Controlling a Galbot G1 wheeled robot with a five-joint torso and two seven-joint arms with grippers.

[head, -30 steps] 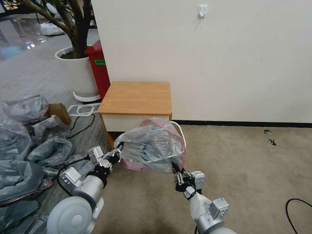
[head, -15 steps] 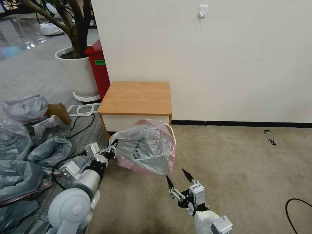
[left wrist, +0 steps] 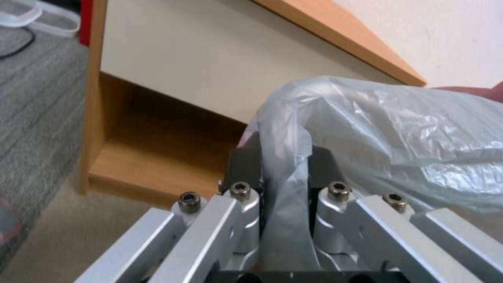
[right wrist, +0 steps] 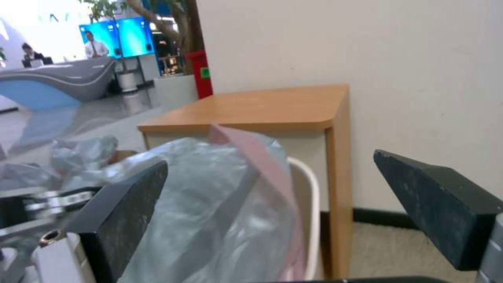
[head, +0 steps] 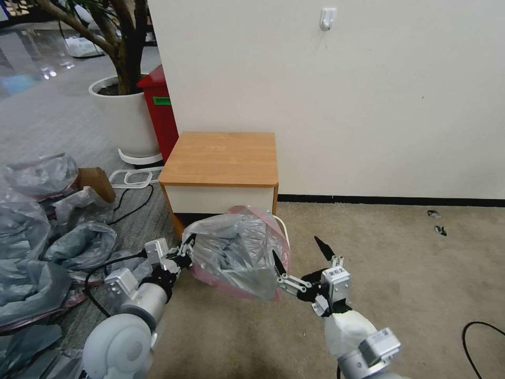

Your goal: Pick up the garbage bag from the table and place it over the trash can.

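Landmark: cream wall [head: 368, 95], plain, with a black skirting strip [head: 389, 200] at its foot. Small white wall fitting [head: 327, 18] high on it. Beige carpet [head: 400, 273] in front of wall; grey striped carpet [head: 47, 121] past the wall's left corner. At that corner: red box bin [head: 159, 113], beside it a round white planter [head: 123, 118] holding a tree. Black cable [head: 481, 345] on beige carpet, well out from wall.

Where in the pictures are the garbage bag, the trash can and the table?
garbage bag [head: 236, 252], head view, on the crumpled grey plastic at its middle.
trash can [right wrist: 309, 204], right wrist view, on the pale rim beside the bag.
table [head: 223, 155], head view, on the bare wooden top.
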